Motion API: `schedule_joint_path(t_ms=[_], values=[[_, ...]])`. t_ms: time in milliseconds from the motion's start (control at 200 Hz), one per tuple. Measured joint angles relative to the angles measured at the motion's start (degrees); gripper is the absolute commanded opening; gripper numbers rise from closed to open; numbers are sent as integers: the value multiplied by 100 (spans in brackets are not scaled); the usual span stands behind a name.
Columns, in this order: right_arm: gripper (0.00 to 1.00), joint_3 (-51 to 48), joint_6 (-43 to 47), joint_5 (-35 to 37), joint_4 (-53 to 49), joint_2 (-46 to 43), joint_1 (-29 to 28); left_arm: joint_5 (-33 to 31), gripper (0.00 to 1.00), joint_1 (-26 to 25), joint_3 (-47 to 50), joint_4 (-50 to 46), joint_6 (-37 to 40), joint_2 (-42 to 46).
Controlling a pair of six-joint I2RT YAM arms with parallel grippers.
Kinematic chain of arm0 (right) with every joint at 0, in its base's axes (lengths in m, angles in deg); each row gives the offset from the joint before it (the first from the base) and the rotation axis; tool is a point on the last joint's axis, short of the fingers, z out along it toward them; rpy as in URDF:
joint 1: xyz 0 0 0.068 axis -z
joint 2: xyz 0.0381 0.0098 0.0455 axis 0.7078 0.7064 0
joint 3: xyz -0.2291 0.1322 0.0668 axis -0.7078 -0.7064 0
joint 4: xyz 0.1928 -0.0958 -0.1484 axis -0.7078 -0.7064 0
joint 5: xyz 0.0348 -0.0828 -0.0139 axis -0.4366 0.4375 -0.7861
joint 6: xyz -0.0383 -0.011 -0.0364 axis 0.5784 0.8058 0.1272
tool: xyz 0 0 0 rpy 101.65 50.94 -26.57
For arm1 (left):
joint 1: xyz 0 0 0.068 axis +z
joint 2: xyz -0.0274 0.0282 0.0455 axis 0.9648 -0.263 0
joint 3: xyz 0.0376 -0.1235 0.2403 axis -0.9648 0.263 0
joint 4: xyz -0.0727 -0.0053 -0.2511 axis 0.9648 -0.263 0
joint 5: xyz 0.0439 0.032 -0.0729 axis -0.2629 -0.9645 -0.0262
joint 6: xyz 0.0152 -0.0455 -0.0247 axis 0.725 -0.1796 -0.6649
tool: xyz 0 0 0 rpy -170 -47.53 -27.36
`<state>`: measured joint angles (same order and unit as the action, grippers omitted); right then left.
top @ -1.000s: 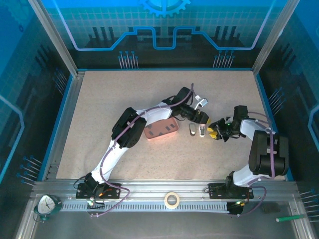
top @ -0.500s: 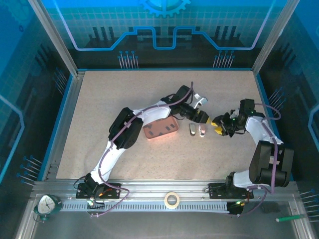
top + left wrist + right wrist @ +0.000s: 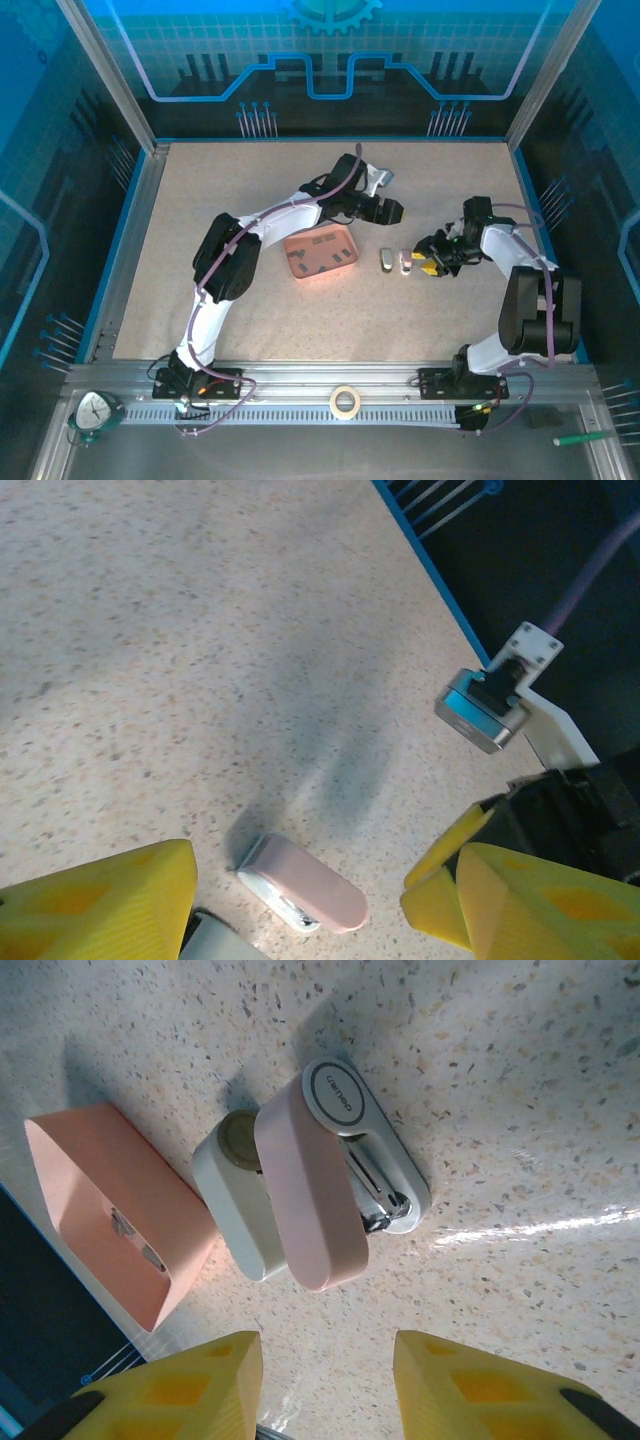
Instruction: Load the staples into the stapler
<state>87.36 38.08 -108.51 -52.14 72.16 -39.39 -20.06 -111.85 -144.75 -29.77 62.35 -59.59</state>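
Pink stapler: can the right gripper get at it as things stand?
Probably yes. The right gripper hangs open just short of the pink stapler, nothing between them; the white stapler lies at its side.

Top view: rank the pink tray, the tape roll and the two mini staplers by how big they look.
Largest to smallest:
1. pink tray
2. tape roll
3. pink stapler and white stapler: they look alike, so I won't rank them.
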Motion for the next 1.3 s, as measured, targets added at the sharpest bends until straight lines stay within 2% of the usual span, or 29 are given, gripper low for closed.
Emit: schedule_joint_path(t_ms=[420, 1021, 1301], values=[[35, 0, 79, 42, 2, 229, -44, -323, 71, 120, 745, 28, -61, 409], [39, 44, 96, 35, 55, 555, -44, -363, 70, 304, 756, 96, -175, 415], [35, 219, 125, 24, 90, 887, -83, -363, 70, 389, 756, 90, -175, 415]])
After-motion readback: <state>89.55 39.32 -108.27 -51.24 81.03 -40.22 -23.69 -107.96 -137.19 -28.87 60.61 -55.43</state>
